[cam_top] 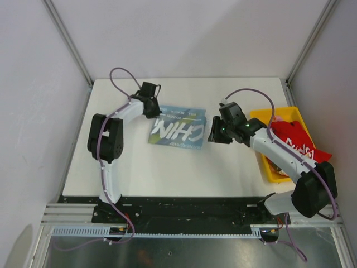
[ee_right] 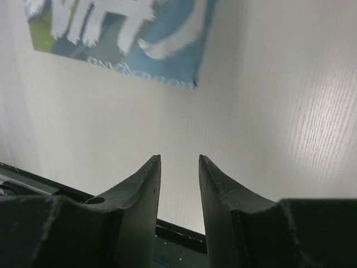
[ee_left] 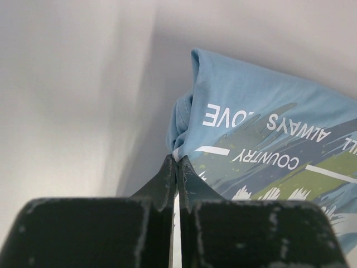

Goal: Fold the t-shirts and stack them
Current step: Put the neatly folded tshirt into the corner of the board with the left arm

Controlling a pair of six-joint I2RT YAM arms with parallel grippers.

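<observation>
The light blue t-shirt (cam_top: 177,127) lies folded into a rectangle mid-table, its white lettering facing up. My left gripper (cam_top: 152,107) is at the shirt's far left corner. In the left wrist view the gripper (ee_left: 177,159) is shut on a pinch of the blue cloth (ee_left: 262,139). My right gripper (cam_top: 215,136) hovers just right of the shirt's right edge. In the right wrist view it (ee_right: 179,159) is open and empty over bare table, with the shirt's corner (ee_right: 128,39) ahead of it. The red t-shirt (cam_top: 297,139) with white lettering lies bunched in the bin.
A yellow plastic bin (cam_top: 266,165) stands at the table's right edge and holds the red shirt. White walls close in the table (cam_top: 167,173) at the back and both sides. A black rail runs along the near edge.
</observation>
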